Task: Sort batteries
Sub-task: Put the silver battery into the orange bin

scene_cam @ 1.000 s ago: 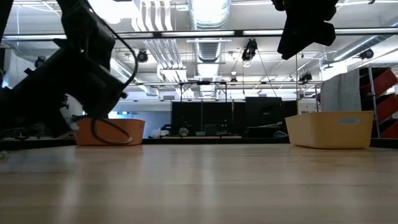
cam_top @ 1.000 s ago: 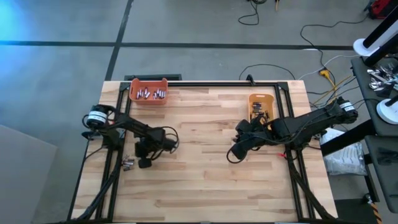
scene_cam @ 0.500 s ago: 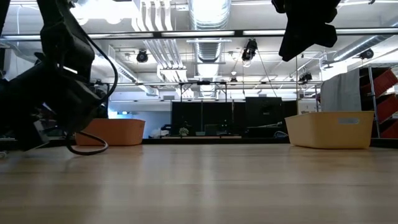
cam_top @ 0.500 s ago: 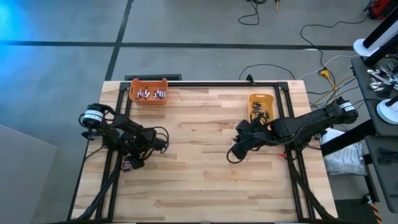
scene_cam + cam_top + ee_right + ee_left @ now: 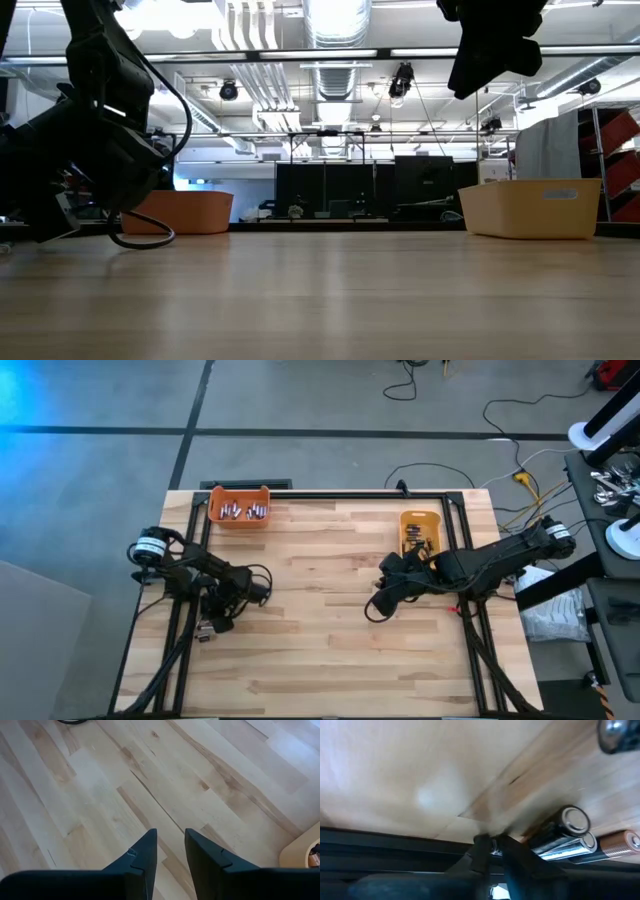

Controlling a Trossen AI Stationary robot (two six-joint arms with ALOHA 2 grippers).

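Risk sits at the table's left edge, where the left gripper [image 5: 492, 851] hangs low with its fingers nearly closed on nothing I can make out. Loose batteries [image 5: 565, 837] lie just beside its tips: two dark-and-silver cells side by side, touching a copper-coloured one, close to the black frame rail [image 5: 380, 847]. Judgement: round cells so near the edge could roll off, or wedge against the rail, if a finger nudges rather than straddles them. Packed together as they are, a closing grip might catch two at once, or squeeze one out sideways.

Further in, the right gripper [image 5: 170, 845] hovers over bare wood toward the right edge, fingers slightly parted and empty. At the far edge, the orange bin [image 5: 239, 507] holds silvery cells and the yellow bin [image 5: 421, 530] dark ones; misjudging a type would spoil the sort.
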